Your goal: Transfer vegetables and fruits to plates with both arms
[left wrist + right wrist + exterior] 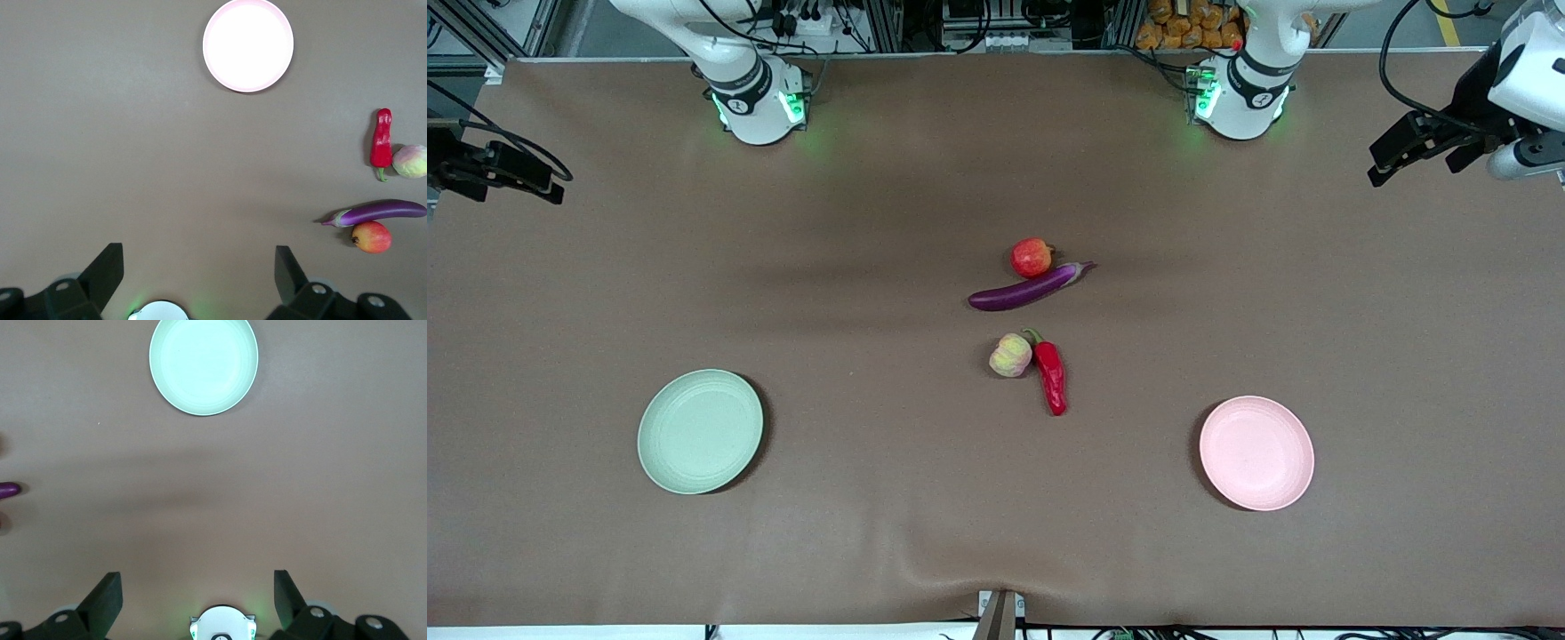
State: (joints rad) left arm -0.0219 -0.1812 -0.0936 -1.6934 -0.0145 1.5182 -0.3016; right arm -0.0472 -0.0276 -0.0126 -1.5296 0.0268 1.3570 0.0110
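Note:
The red apple-like fruit [1032, 258] touches the purple eggplant [1027, 289] at the table's middle. Nearer the front camera, the pale peach-like fruit [1010, 355] lies against the red chili pepper [1052, 375]. The green plate [700, 431] lies toward the right arm's end, the pink plate [1256, 453] toward the left arm's end; both are bare. My left gripper [1414, 167] hangs high over its table end, open and empty [199, 257]. My right gripper [547, 182] hangs high over its end, open and empty [197, 583]. The left wrist view shows the pink plate [248, 45], chili [381, 140], peach [410, 161], eggplant [383, 213] and apple [371, 237]. The right wrist view shows the green plate [203, 365].
A brown cloth [871, 222] covers the table, slightly wrinkled at the edge nearest the front camera. The right arm's base [756, 98] and the left arm's base [1240, 98] stand at the edge farthest from that camera. A small mount [1000, 613] sits at the nearest edge.

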